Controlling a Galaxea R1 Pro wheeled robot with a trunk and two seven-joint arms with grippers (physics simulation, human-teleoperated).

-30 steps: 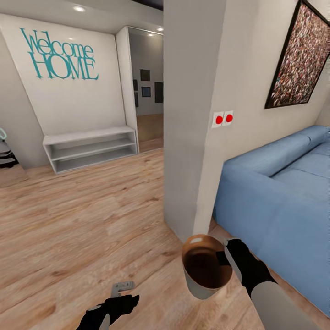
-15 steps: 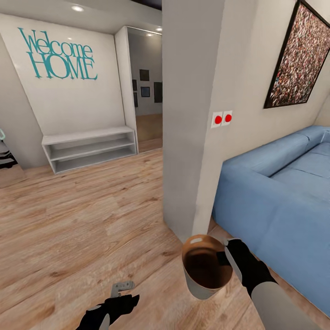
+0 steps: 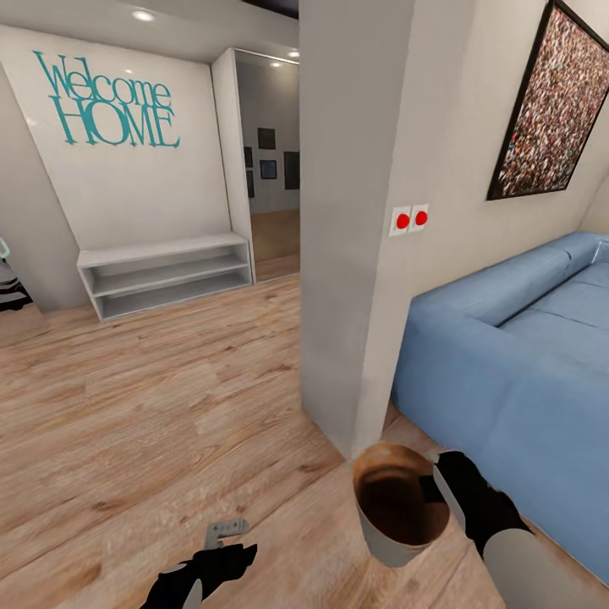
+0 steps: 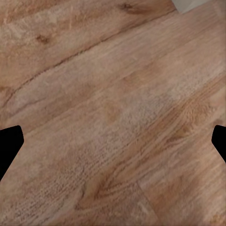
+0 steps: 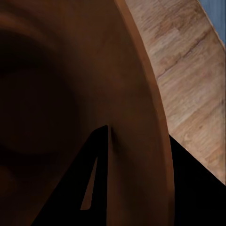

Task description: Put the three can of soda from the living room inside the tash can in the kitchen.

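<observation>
White hall, teal Welcome HOME lettering (image 3: pixel 108 100) on far wall, blue sofa (image 3: pixel 516 355) to my right, light wood floor (image 3: pixel 152 397). One trash can (image 3: pixel 399 507), carried low at my right side, above the floor near the pillar (image 3: pixel 351 211). My right gripper (image 3: pixel 440 489) pinches its rim, one finger inside. Likely rigid and light; a rim hold may let it swing. Left gripper (image 3: pixel 222 554) spread wide, holding nothing. Soda cans sighted: zero

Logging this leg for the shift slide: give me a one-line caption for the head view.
Right hand carries the trash can by its rim past the wall corner, blue sofa alongside.
</observation>
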